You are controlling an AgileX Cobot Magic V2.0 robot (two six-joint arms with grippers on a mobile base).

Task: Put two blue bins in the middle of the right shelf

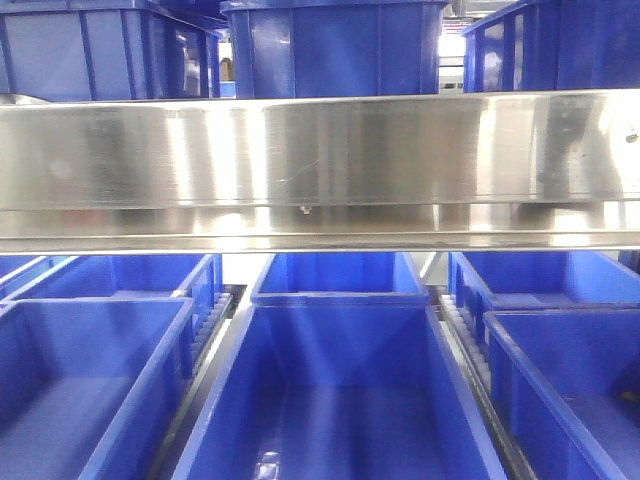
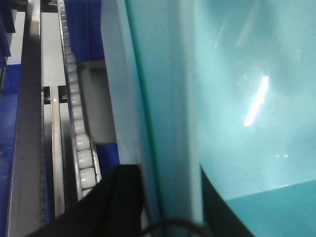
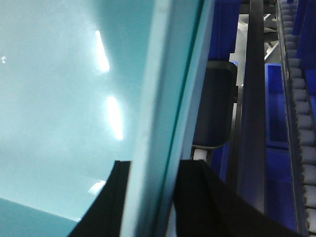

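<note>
A large blue bin fills the lower middle of the front view, open side up, in the middle lane of the shelf. Neither gripper shows in that view. In the left wrist view my left gripper straddles the bin's left wall, one black finger outside and one inside. In the right wrist view my right gripper straddles the bin's right wall the same way. The bin looks teal in both wrist views. A second blue bin sits just behind the held one.
A steel shelf beam crosses the view just above the bins, with more blue bins on top. Blue bins stand in the left lane and right lane. Roller tracks run beside the held bin.
</note>
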